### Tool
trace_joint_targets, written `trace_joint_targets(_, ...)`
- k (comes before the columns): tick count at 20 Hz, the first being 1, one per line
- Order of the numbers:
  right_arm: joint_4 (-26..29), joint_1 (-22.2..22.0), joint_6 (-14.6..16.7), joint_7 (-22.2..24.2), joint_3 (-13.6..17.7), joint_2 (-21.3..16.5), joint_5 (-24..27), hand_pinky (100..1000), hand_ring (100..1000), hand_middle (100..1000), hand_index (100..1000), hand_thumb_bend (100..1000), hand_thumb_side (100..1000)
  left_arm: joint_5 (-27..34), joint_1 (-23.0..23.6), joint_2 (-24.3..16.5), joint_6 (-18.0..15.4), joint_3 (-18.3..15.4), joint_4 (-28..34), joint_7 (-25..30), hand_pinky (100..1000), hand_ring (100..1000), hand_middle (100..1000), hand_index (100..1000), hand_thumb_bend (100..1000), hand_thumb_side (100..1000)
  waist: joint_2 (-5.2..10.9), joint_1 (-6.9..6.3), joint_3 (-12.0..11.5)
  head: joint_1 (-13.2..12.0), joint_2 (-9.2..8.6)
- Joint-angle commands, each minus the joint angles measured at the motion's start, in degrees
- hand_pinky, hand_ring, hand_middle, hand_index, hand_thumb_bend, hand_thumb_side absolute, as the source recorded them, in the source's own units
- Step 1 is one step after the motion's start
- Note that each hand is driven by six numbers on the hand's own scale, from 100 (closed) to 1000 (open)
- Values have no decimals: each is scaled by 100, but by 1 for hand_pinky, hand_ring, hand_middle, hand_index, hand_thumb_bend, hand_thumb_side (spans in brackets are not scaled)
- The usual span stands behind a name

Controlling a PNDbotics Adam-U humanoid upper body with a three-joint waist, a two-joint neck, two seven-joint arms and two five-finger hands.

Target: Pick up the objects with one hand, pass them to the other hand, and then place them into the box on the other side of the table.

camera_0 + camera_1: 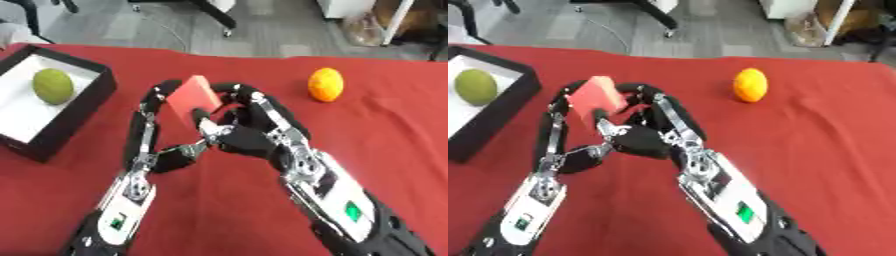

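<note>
A red block (194, 97) is held above the red table (385, 130) at the centre, between both hands. My right hand (254, 135) is shut on it, fingers curled over its right edge and thumb under its lower corner. My left hand (149, 145) reaches up along the block's left side, fingertips curled onto its upper left edge and thumb low, near the right thumb. An orange fruit (325, 84) lies on the cloth to the right. The black box (98, 95) with a white floor stands at the left and holds a green round fruit (52, 86).
Beyond the table's far edge is grey floor with chair legs (214, 15) and a white furniture frame (394, 20). Red cloth lies bare in front of and to the right of the hands.
</note>
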State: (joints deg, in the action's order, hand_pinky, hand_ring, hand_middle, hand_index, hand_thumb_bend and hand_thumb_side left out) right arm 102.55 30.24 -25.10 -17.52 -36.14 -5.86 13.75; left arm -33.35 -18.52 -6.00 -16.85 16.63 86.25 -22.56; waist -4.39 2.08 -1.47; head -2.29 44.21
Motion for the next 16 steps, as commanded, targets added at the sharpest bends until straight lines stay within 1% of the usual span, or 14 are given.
trace_joint_targets(1,-57,20,-80,11,-35,-72,38,538,429,410,547,100,174,30,-99,-49,-48,2,170,-10,774,766,787,868,582,544,-21,-21,5,22,-9)
trace_joint_targets(8,-85,-1,-207,89,-47,-81,-7,536,428,410,547,100,170,16,-107,-51,-11,-18,174,-135,772,766,790,870,558,544,-20,-20,14,33,-9)
trace_joint_targets(11,-95,-13,-240,122,-52,-83,-36,535,427,410,547,100,167,21,-111,-55,-4,-34,190,-187,770,763,787,865,531,546,-19,-20,18,36,-9)
trace_joint_targets(13,-99,-21,-255,138,-54,-83,-43,535,426,409,547,100,165,39,-105,-50,1,-42,201,-234,767,759,782,860,490,557,-17,-19,19,43,-9)
trace_joint_targets(15,-102,-28,-267,151,-56,-84,-43,535,426,409,546,100,162,77,-98,-45,4,-46,210,-309,762,752,774,851,417,574,-17,-19,21,46,-9)
trace_joint_targets(16,-104,-31,-272,155,-57,-84,-41,535,425,409,546,100,162,100,-95,-44,7,-47,214,-357,759,749,772,849,398,575,-16,-19,22,49,-9)
